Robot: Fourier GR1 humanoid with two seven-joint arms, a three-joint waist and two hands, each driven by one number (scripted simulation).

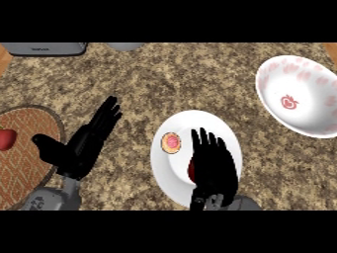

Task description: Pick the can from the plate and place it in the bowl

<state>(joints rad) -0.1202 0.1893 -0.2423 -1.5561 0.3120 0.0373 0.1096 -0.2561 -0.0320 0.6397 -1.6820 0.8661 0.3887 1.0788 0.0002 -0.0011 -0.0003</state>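
- While the can (172, 143) lies on the white plate (172, 178), which way its long axis runs I cannot tell for certain from this steep view.
- Your right hand (213, 168) hangs over the same plate, fingers (209, 143) straight and slightly spread, clamped on nothing.
- A dark red patch shows under that palm; what it is cannot be made out.
- Whether the can lies under the right palm I cannot tell for certain, but it is within the hand's reach as far as you can see.
- That makes the right hand the nearer one by my reckoning: you would close its fingers round the can.
- The bowl (306, 96), white with red marks, sits well apart at the upper right, tilted toward you.
- Your left hand (83, 143) rests open on the worktop (186, 74), left of the plate, fingers straight.
- Beyond it, a woven mat (18, 168) carries a red pepper (1, 139).
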